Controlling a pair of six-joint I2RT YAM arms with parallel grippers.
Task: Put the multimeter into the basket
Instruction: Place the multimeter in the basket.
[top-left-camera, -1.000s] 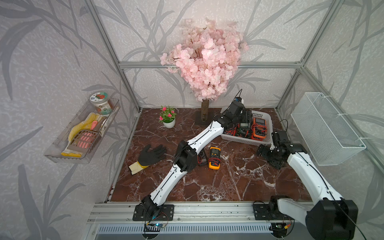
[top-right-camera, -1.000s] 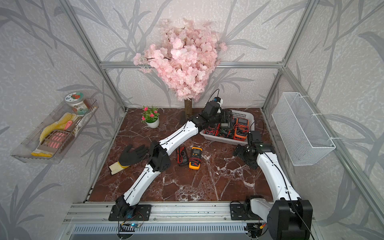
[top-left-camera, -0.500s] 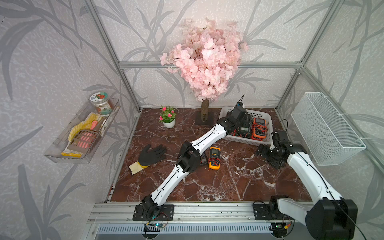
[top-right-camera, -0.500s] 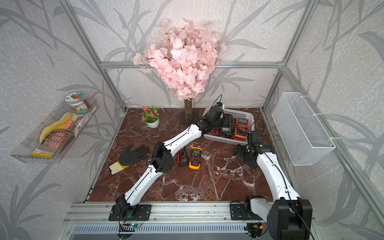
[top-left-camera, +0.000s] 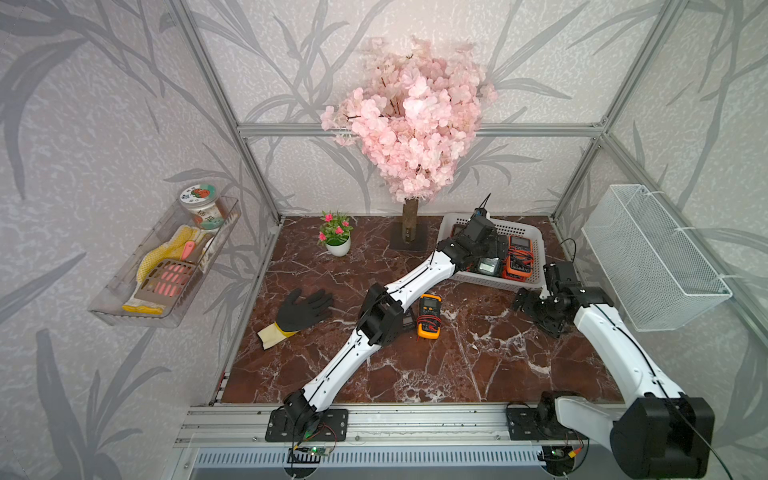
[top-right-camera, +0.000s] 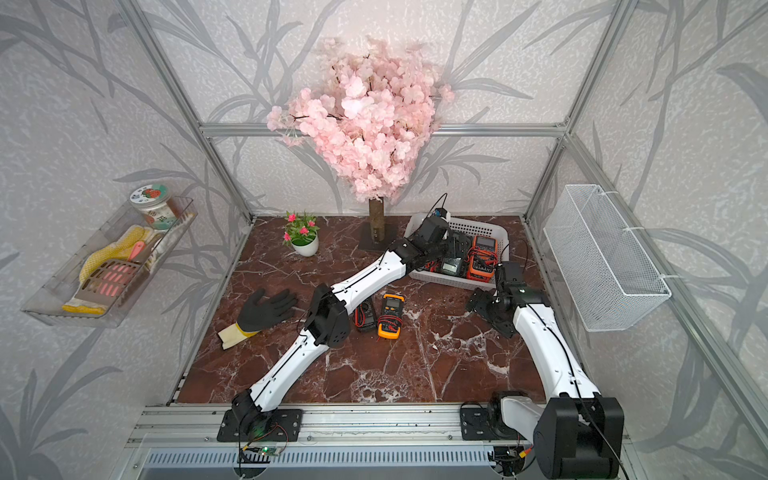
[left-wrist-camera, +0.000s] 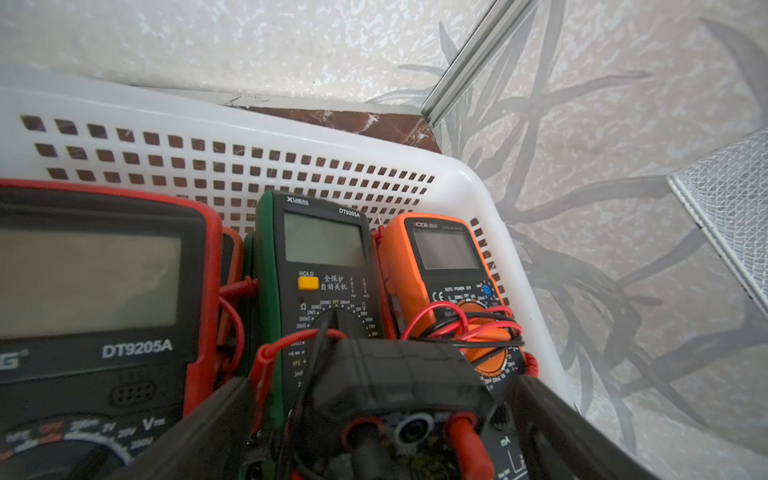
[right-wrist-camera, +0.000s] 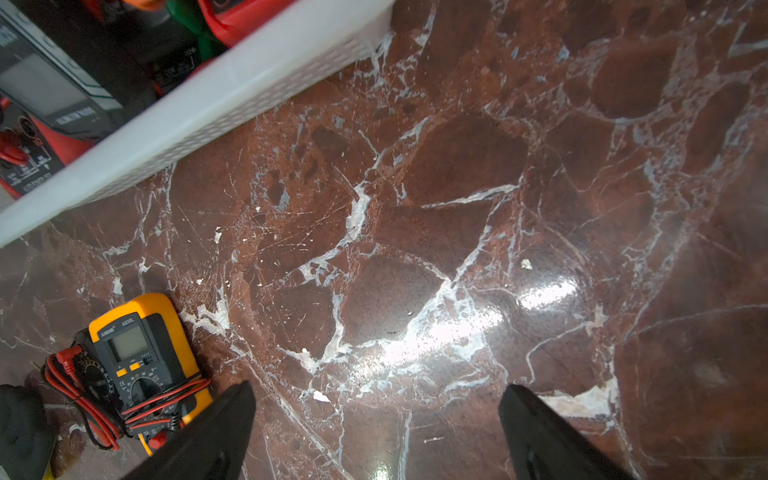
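Left tool (left-wrist-camera: 384, 380) gapes wide around the multimeter (left-wrist-camera: 399, 370) in the basket (left-wrist-camera: 465, 183); I'd lift straight up, avoiding the red leads (left-wrist-camera: 291, 343).

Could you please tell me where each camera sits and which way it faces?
Top views: high at the front, looking down on the table; left arm and right arm show.
Left wrist: over the basket, facing its multimeters; open left gripper shows.
Right wrist: facing the table beside the basket; open right gripper shows.
Shared: all show the basket.
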